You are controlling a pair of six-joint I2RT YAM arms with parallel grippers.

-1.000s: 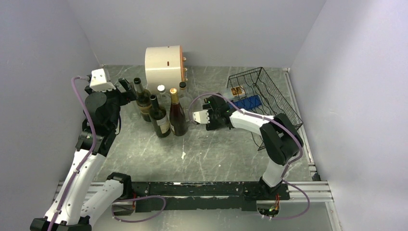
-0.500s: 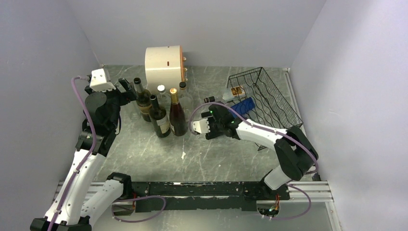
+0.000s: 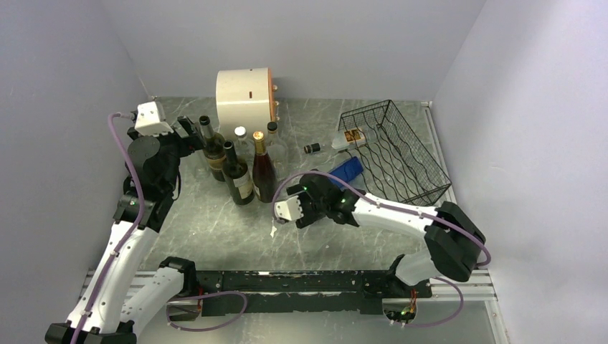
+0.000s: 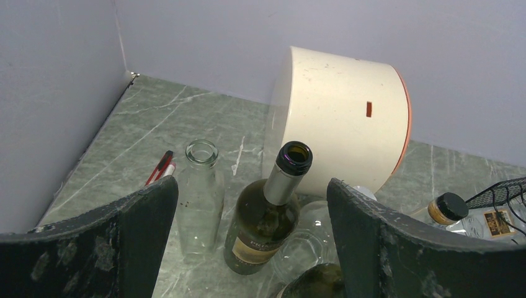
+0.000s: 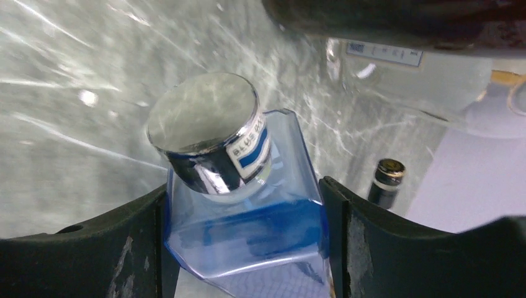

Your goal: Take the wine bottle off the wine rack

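Note:
The black wire-mesh wine rack [image 3: 401, 147] stands at the back right. My right gripper [image 3: 305, 208] is shut on a blue glass bottle [image 3: 350, 170] and holds it left of the rack, outside it, over the table's middle. In the right wrist view the blue bottle [image 5: 248, 230] sits between my fingers, its silver cap [image 5: 208, 133] pointing up toward the camera. A clear labelled bottle [image 3: 350, 136] lies at the rack's left opening. My left gripper [image 3: 192, 130] is open and empty beside the standing bottles; its jaws stand wide apart in the left wrist view [image 4: 254, 248].
Several upright bottles [image 3: 244, 172] stand left of centre, among them a green one [image 4: 270, 211] and a clear one [image 4: 201, 192]. A cream cylinder drum [image 3: 245, 93] lies behind them. The clear bottle [image 3: 310, 148] lying near the rack has a dark cap. Walls close in on three sides.
My right gripper has drawn the blue bottle out of the rack, moving left and toward the near edge. The left arm has not moved.

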